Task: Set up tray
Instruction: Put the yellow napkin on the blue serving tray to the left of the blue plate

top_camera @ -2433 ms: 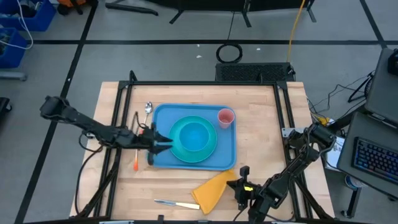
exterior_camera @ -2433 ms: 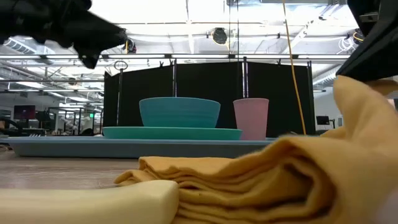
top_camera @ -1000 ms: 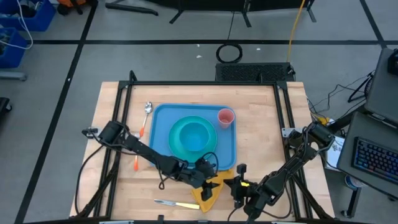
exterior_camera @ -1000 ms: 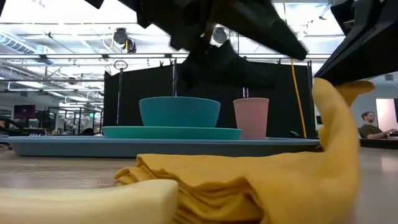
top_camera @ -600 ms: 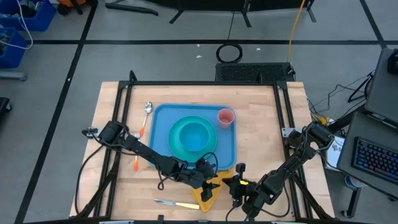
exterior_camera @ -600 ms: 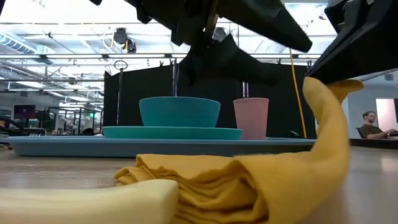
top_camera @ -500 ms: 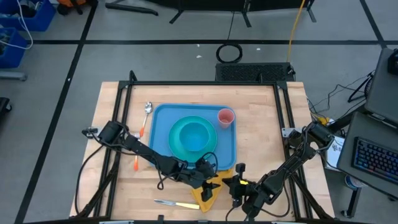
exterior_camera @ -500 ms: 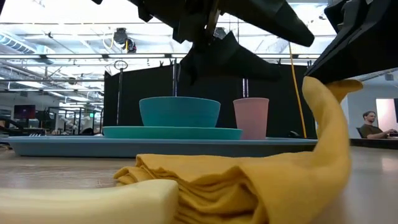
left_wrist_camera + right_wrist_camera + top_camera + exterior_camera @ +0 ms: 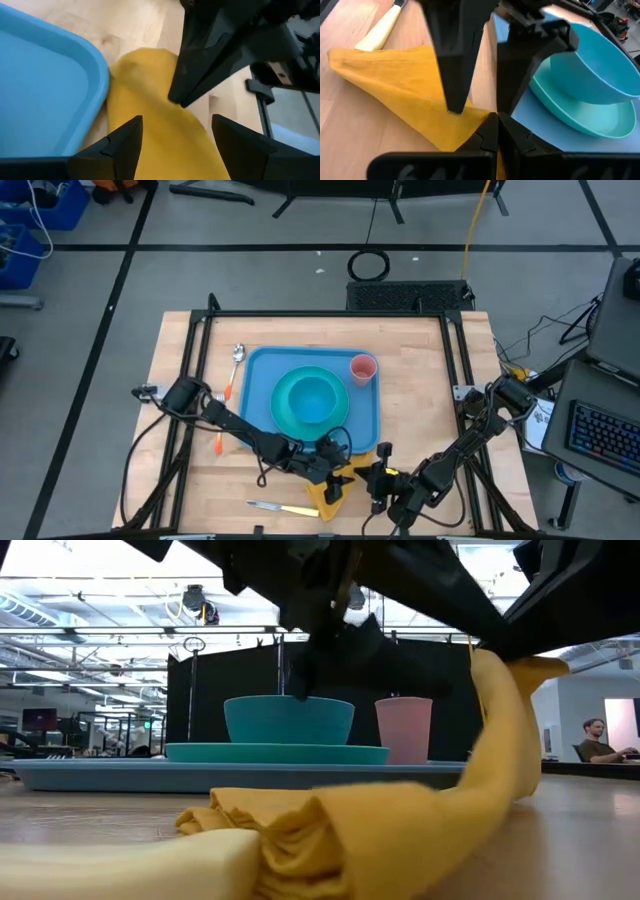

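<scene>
The yellow napkin (image 9: pixel 335 483) lies on the wood just off the blue tray's (image 9: pixel 252 395) near right corner, which also shows in the left wrist view (image 9: pixel 45 75). My right gripper (image 9: pixel 493 131) is shut on the napkin. My left gripper (image 9: pixel 176 120) is open and hangs low over the same napkin (image 9: pixel 150 115), one finger on each side of its raised part; whether it touches the cloth, I cannot tell. On the tray stand a turquoise plate with a bowl (image 9: pixel 590 60) and a pink cup (image 9: pixel 362 367). My right gripper pinches the napkin's corner (image 9: pixel 480 125) between its two shut fingers, coming level from the table's right side. That end (image 9: pixel 500 670) is lifted and stands up in a curve. The rest of the napkin (image 9: pixel 300 840) lies bunched in folds on the table.
A knife with a cream handle (image 9: pixel 285 508) lies near the table's near edge, left of the napkin. A spoon (image 9: pixel 238 355) and orange-handled cutlery (image 9: pixel 218 443) lie left of the tray. A person sits far off in the room (image 9: pixel 592 740).
My right gripper has drawn the held corner slightly toward the table's left. The raised part of the napkin has leaned over that way, and the folds on the table have bunched up and slid left. The left gripper has come down over the napkin and opened wider.
</scene>
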You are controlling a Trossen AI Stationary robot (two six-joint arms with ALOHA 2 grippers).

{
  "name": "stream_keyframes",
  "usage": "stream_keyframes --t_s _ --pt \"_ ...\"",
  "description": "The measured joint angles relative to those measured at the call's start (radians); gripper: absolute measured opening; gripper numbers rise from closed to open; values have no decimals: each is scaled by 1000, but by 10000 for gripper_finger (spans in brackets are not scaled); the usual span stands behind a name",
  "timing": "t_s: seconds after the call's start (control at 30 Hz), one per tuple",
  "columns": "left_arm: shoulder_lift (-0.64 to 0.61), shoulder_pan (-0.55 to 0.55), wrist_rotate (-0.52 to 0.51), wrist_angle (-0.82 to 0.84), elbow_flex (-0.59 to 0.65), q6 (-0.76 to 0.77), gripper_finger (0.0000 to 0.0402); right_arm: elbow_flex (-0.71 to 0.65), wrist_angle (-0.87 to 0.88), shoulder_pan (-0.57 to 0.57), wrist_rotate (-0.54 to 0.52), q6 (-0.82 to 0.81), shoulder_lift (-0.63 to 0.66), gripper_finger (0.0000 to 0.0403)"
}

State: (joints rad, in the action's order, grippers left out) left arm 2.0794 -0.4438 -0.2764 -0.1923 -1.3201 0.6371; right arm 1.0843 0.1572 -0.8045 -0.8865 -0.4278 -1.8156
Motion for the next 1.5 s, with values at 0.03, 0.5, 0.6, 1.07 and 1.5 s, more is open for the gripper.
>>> stream_keyframes --t_s 0.03,0.5,0.6,1.07,1.5 --pt "5 0 0 -9 0 1 242 0 -3 0 0 -1 0 0" --pt "12 4 -2 -17 0 -7 241 -1 -47 6 1 18 0 0" --pt "11 6 14 -19 0 -25 241 -1 -69 6 4 34 0 0" --pt "11 13 12 38 0 -5 111 -1 -78 5 5 51 0 0" --pt "11 13 67 36 0 -30 8 0 -79 -10 9 72 0 1"
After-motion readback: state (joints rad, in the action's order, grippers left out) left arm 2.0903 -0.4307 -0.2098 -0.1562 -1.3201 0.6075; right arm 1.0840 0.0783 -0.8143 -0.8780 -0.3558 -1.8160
